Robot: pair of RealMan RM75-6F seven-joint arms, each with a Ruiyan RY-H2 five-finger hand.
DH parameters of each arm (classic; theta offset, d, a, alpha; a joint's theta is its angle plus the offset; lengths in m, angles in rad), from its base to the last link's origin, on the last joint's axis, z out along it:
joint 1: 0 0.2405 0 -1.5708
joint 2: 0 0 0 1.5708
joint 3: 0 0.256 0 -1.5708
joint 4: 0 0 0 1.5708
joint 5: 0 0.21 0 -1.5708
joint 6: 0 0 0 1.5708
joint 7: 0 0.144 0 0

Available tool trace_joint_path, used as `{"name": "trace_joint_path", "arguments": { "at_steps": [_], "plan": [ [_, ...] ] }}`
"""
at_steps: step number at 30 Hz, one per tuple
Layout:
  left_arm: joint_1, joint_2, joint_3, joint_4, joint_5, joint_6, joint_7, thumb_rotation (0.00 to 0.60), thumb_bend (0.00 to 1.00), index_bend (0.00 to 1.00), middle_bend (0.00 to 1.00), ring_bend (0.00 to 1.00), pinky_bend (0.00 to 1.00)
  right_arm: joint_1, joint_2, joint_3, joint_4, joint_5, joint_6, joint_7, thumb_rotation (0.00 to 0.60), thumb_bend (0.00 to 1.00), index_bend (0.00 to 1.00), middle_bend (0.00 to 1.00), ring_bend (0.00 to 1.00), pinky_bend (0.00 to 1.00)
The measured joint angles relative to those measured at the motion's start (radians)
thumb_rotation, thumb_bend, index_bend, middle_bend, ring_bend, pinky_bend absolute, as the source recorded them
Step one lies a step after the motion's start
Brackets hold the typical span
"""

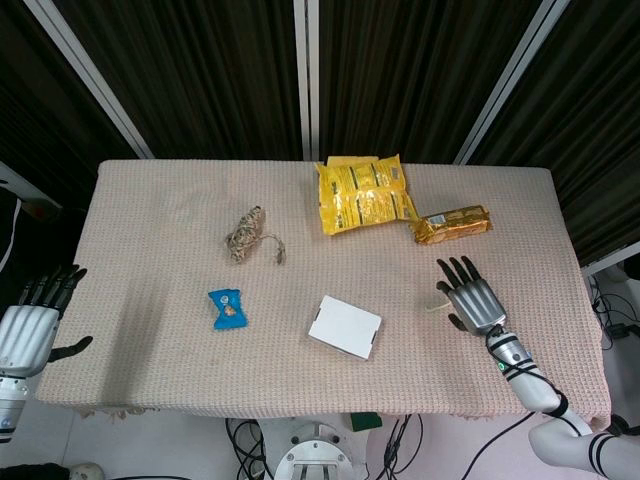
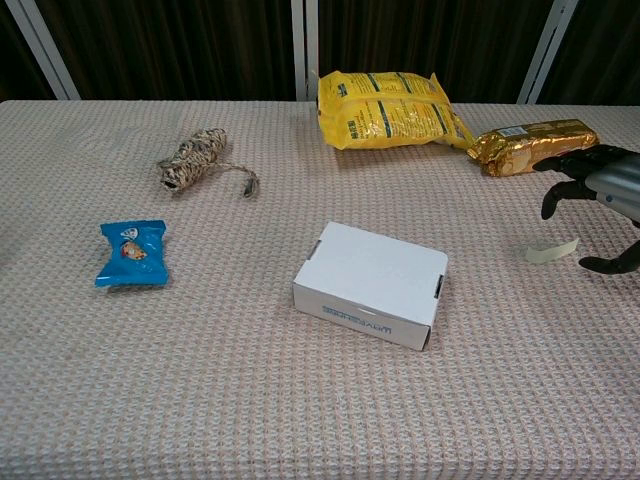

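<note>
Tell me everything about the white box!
The white box is a small flat rectangular carton, cardboard by the look of it, closed and lying flat on the woven beige cloth near the table's front middle. It sits turned at a slant. Its top is plain white; the front side carries a line of small blue print, too small to read. Nothing touches it but the cloth. The right hand hovers off to one side, well apart.
</note>
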Motion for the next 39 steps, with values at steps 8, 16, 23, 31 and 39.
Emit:
{"name": "trace_joint_path", "arguments": {
  "at_steps": [8, 16, 23, 31, 39],
  "plan": [
    [0.002, -0.003, 0.002, 0.001, -0.002, -0.002, 0.005, 0.600, 0.00, 0.08, 0.07, 0.00, 0.09, 0.009, -0.020, -0.010, 0.026, -0.009, 0.005, 0.024, 0.600, 0.32, 0.41, 0.00, 0.00, 0.00],
    [0.000, 0.000, -0.001, 0.000, -0.005, -0.004, 0.003, 0.600, 0.00, 0.08, 0.07, 0.00, 0.09, 0.018, -0.039, -0.019, 0.048, -0.010, -0.002, 0.036, 0.600, 0.34, 0.44, 0.00, 0.00, 0.00],
    [0.004, 0.001, -0.001, 0.010, -0.012, -0.004, -0.010, 0.600, 0.00, 0.08, 0.07, 0.00, 0.09, 0.021, -0.059, -0.025, 0.067, -0.009, -0.002, 0.040, 0.600, 0.35, 0.49, 0.00, 0.00, 0.00],
    [0.004, 0.001, -0.001, 0.017, -0.013, -0.006, -0.018, 0.600, 0.00, 0.08, 0.07, 0.00, 0.09, 0.022, -0.063, -0.026, 0.072, -0.005, 0.005, 0.045, 0.600, 0.39, 0.51, 0.00, 0.00, 0.00],
    [0.003, -0.001, -0.001, 0.018, -0.015, -0.011, -0.017, 0.600, 0.00, 0.08, 0.07, 0.00, 0.09, 0.024, -0.060, -0.026, 0.072, 0.002, 0.003, 0.041, 0.600, 0.44, 0.53, 0.00, 0.00, 0.00]
  ]
}}
